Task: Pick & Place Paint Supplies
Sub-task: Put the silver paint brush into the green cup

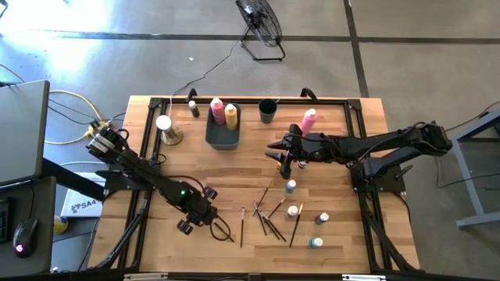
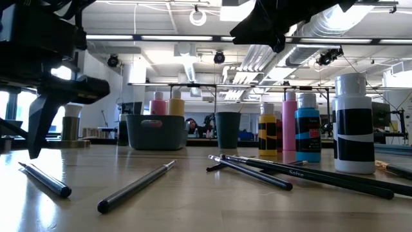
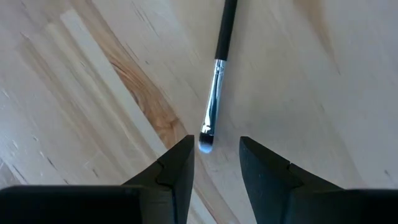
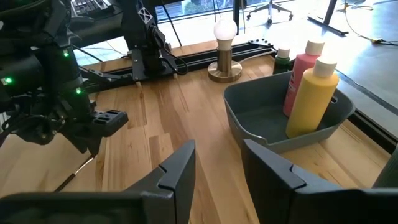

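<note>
Hovering spread over a paintbrush [image 3: 216, 93], the left hand [image 3: 214, 163] sits near the table's [image 1: 156, 250] front edge.

The pale wooden plank tabletop [image 1: 234, 168] carried a grey rectangular plastic bin [image 1: 223, 134], a dark round cup [image 1: 267, 111], a white knob on a round tan base [image 1: 167, 131], scattered thin dark-handled paintbrushes [image 1: 267, 215] and small white-capped paint bottles [image 1: 316, 242].

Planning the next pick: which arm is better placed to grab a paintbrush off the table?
Left. Its claw is open and hangs right over a paintbrush, the bristle tip between its fingers. The right claw is open, empty, over bare wood near the grey bin.
</note>
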You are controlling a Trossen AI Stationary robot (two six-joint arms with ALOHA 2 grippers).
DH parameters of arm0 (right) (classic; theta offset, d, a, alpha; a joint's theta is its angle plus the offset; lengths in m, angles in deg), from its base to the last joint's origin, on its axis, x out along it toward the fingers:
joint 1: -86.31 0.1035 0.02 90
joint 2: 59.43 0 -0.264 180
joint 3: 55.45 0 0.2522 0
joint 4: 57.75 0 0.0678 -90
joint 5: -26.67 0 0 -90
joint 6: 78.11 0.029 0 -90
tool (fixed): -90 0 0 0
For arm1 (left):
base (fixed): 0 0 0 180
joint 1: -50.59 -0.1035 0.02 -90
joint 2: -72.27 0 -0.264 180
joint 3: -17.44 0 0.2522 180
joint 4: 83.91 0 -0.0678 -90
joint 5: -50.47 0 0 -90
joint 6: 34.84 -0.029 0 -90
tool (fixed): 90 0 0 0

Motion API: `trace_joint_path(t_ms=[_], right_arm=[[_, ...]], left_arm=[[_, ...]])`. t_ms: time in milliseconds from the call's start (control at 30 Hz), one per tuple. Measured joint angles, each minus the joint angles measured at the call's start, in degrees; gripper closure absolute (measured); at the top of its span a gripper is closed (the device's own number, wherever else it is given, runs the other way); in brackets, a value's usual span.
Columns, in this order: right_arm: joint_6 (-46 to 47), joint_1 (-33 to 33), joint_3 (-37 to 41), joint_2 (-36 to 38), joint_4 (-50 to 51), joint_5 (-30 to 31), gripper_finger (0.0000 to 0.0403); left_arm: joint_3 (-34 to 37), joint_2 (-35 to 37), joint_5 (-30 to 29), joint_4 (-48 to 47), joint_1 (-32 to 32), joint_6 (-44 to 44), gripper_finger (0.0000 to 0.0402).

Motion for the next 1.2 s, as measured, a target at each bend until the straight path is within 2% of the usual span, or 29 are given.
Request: trace_joint_path(t_ms=[233,700,1200], right_arm=[[0.0,0.0,0.0,0.0,0.0,0.0,0.0278],[0.0,0.0,0.0,0.0,0.0,0.0,0.0278],[0.0,0.0,0.0,0.0,0.0,0.0,0.0278]], left_arm=[[0.0,0.0,-1.1,0.0,0.0,2.8,0.0277],[0.0,0.0,-1.3,0.0,0.0,2.8,0.0277],[-0.2,-3.6,-1.1,0.8,0.0,2.8,0.0278]])
